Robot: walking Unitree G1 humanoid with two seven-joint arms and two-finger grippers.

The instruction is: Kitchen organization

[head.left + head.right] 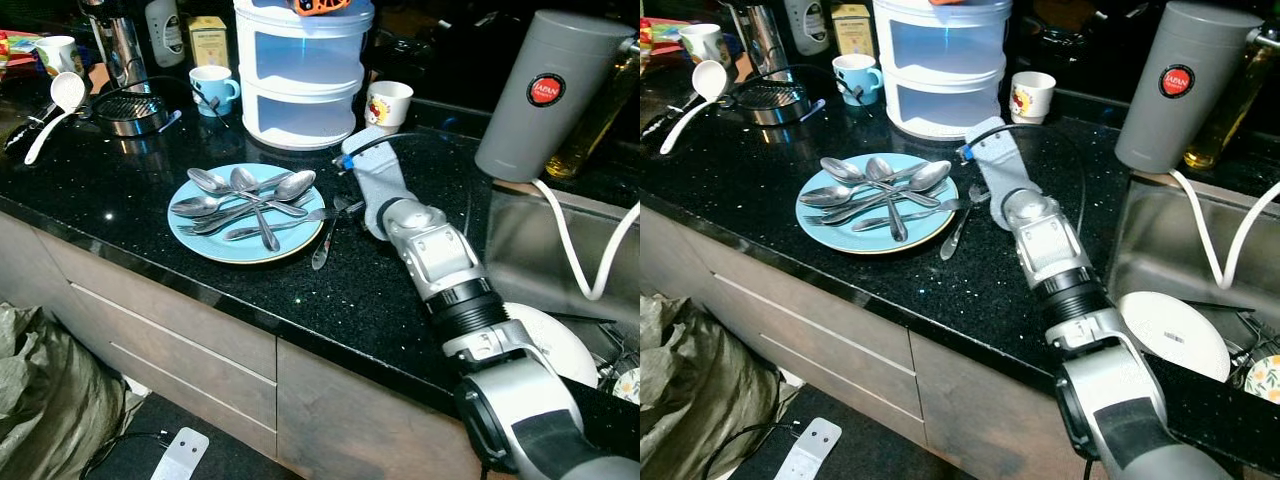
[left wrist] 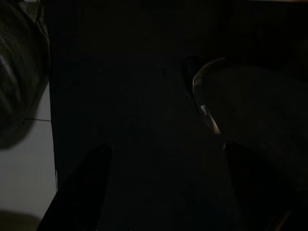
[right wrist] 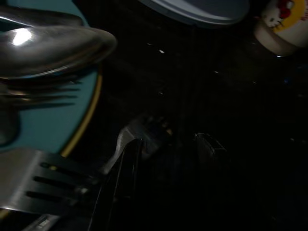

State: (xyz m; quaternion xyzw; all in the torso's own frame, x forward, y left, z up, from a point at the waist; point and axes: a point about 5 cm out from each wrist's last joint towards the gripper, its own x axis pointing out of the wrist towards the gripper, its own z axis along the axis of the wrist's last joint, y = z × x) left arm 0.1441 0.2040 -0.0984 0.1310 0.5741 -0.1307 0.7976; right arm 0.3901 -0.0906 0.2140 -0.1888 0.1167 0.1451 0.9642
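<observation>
From my head, my right pincer sits low on the bench, at three o'clock of the blue plate of spoons. At my right wrist, its fingers are spread around a fork lying just off the plate's rim. I should straddle the handle squarely, then close gently.

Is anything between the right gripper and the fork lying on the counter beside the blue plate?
Nothing visible. The right gripper is already down at the fork on the black counter, its fingers either side of the tines. The blue plate with its spoons sits just beside, not in the way.
</observation>
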